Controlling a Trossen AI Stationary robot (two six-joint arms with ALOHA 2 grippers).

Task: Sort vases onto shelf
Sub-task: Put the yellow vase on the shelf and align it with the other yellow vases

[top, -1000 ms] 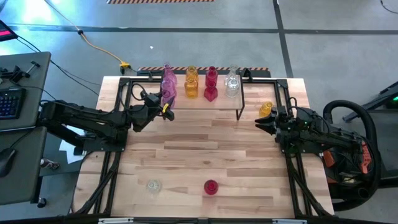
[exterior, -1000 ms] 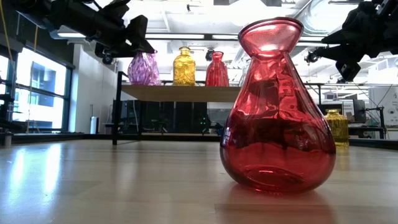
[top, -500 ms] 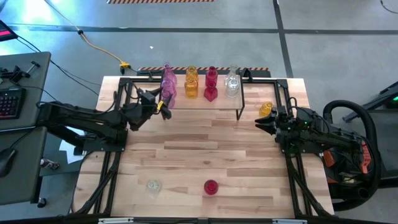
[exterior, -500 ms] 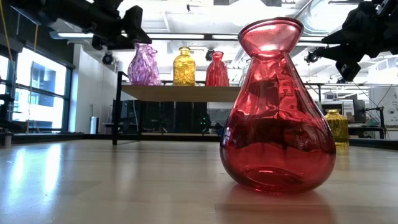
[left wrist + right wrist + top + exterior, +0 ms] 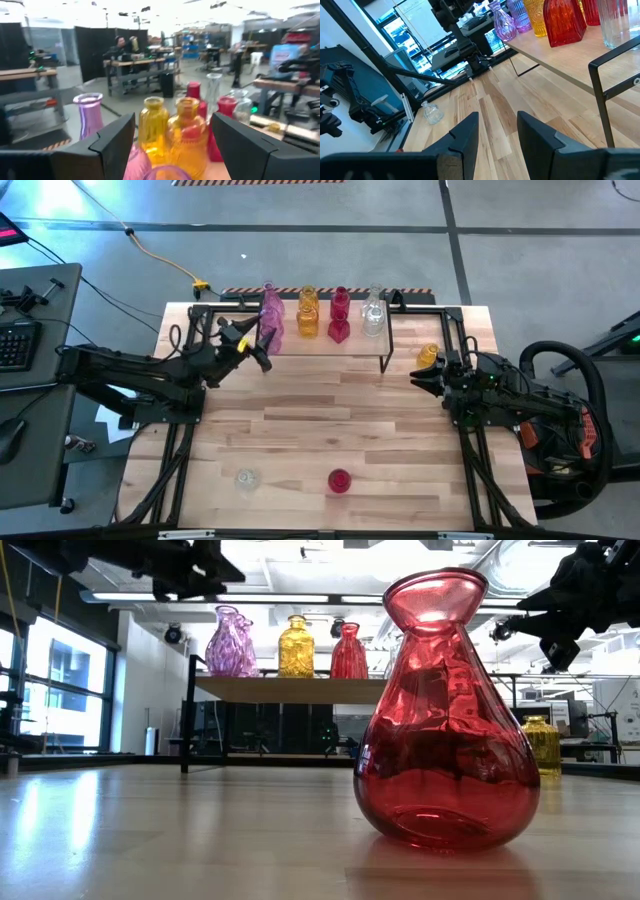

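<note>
Fingers of my left gripper (image 5: 262, 346) stand wide apart and hold nothing; in my left wrist view the two dark fingers (image 5: 112, 145) frame the row of vases ahead with clear air between them. That gripper hangs just beside the left end of the shelf (image 5: 330, 345), raised above its wooden top, and the pink vase (image 5: 271, 320) stands directly in front of it, free of my fingers. Past the pink one, going away from that gripper along the shelf, come the amber vases (image 5: 308, 315), the red vases (image 5: 339, 317) and the clear vase (image 5: 373, 313) at the far end.

My right gripper (image 5: 418, 377) waits off the other end of the shelf, just outside its black wire leg, with a narrow gap between its fingers (image 5: 465, 135) and nothing in that gap. One more amber vase (image 5: 427, 356) sits on the table (image 5: 300, 430) close beside that gripper, at the side toward the shelf's back.

Well in front of both grippers, near the front edge of the table, a red vase (image 5: 339, 480) stands upright, and a clear vase (image 5: 246, 478) sits near it on the side of my left arm.
</note>
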